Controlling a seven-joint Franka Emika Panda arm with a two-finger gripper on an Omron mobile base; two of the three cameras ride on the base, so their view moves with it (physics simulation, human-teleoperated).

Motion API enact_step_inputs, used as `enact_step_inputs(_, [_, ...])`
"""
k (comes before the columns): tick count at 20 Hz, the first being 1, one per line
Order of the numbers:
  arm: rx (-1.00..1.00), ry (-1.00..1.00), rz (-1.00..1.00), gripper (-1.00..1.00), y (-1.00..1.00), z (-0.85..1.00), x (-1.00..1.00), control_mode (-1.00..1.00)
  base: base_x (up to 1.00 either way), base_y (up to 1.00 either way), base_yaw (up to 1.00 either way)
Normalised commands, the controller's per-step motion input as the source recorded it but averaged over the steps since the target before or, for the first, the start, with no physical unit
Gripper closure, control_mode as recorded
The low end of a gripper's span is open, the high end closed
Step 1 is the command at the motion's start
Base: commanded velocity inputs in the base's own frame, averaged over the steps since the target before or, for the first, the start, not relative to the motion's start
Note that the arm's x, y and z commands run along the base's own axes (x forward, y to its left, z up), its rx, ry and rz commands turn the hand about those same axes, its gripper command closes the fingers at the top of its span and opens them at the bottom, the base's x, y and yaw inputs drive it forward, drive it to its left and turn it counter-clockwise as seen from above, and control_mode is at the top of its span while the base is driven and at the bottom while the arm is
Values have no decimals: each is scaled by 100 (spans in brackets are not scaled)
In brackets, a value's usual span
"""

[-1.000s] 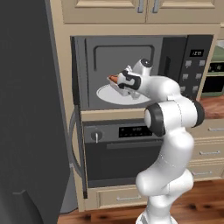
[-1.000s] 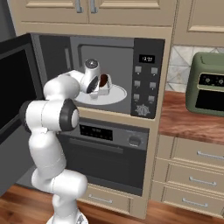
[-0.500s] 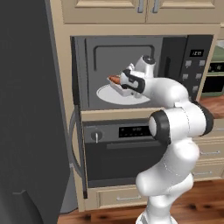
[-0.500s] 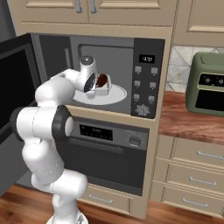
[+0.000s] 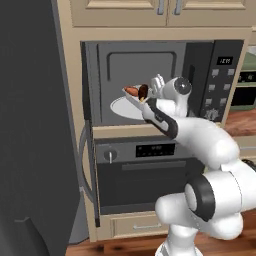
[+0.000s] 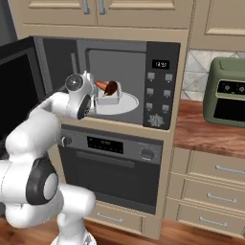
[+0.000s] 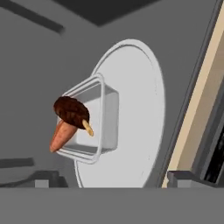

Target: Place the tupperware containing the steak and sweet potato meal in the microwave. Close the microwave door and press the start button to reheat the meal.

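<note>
The tupperware (image 7: 97, 124) lies on the white turntable plate (image 7: 140, 100) inside the microwave (image 5: 150, 65), near the plate's edge. The dark brown steak (image 7: 71, 111) and the orange sweet potato (image 7: 60, 134) stick out over its rim. My gripper (image 7: 111, 179) is open just in front of the tray, its fingertips wide apart with nothing between them. In the base views the gripper (image 5: 151, 101) (image 6: 94, 99) hovers at the cavity's mouth beside the tupperware (image 5: 136, 98) (image 6: 109, 98). The microwave door (image 5: 35, 125) (image 6: 19, 81) stands swung open to the left.
The button panel (image 6: 160, 86) with its small display is right of the cavity. A black oven (image 6: 110, 153) sits below the microwave. A green appliance (image 6: 227, 91) stands on the wooden counter (image 6: 206, 131) at the right. Cabinets hang above.
The jaws have opened and let go of the tupperware, which now rests on the plate. The hand has drawn back a little toward the cavity's mouth.
</note>
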Motion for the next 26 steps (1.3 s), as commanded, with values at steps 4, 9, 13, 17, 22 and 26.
enact_step_inputs(4, [-14, -32, 11, -100, 0, 79, -100, -100, 0, 0, 0])
enact_step_inputs(9, [-26, -10, 26, -100, 0, 77, -100, -100, 0, 0, 0])
enact_step_inputs(13, [-39, 0, 42, -100, 0, 60, -100, -100, 0, 0, 0])
enact_step_inputs(17, [-51, 12, 34, -100, 1, 57, -100, -100, 0, 0, 0])
enact_step_inputs(22, [-63, 20, 28, -100, 20, 32, -84, -100, 0, 0, 0])
enact_step_inputs(26, [-49, 11, 22, -100, 12, 0, -76, -100, 0, 0, 0])
